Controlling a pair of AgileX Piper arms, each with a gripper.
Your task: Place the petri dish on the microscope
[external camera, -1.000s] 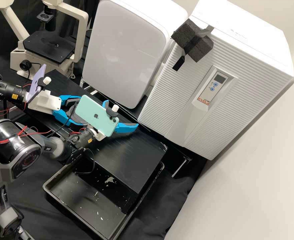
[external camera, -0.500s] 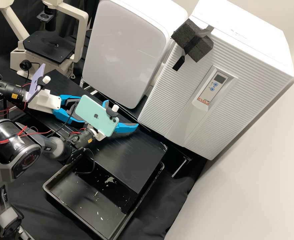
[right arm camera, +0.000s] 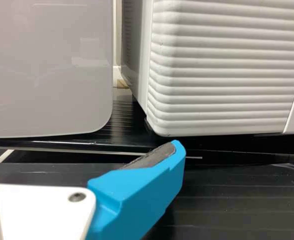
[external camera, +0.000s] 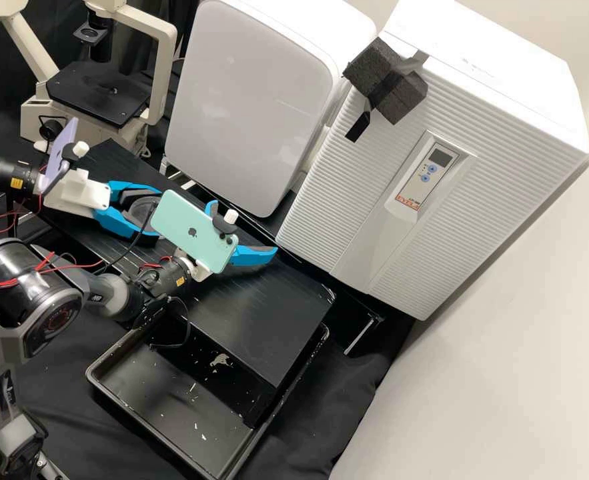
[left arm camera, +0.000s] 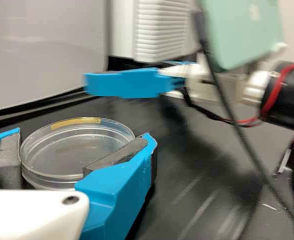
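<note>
Beyond the rear left of the bench stands the cream microscope [external camera: 141, 40] with its flat black stage [external camera: 97, 93]. My left gripper [external camera: 150, 216] is some way in front of it, over the black bench board, shut around the sides of the clear petri dish [external camera: 141, 209]. In the left wrist view the dish [left arm camera: 74, 152] sits level between the grey pads of my left gripper [left arm camera: 80, 139], a yellow strip on its rim. My right gripper [external camera: 244, 230], partly behind a green phone, stands open beside it; in the right wrist view my right gripper [right arm camera: 82, 147] holds nothing.
A white panelled unit [external camera: 247, 100] and a ribbed white appliance [external camera: 347, 193] line the back of the bench. A black tray [external camera: 117, 400] lies at the front. A dark cable [left arm camera: 237, 120] hangs from the right arm's phone [external camera: 184, 223], close to the left gripper.
Over the last half second my left gripper has shifted left and slightly up in the high view, carrying the dish away from the right gripper. The right arm has kept still.
</note>
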